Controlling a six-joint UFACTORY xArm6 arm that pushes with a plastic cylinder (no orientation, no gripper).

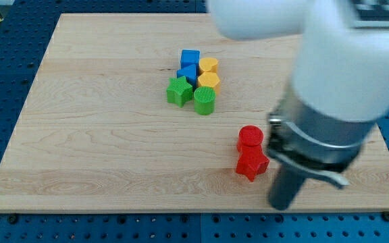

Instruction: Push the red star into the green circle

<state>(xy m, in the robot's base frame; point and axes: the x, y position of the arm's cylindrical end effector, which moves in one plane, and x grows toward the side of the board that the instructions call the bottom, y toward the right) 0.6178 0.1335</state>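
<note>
**Tip beside the red star**

My tip (282, 206) rests near the tabletop (100, 148) bottom edge, just right of the red star (251, 164); no claw exists. The green circle (204, 100) sits well apart, toward the top edge.

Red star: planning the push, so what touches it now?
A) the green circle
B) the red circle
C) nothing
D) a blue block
B: the red star sits against the red circle, far from the green circle; my tip is to its right.
</note>
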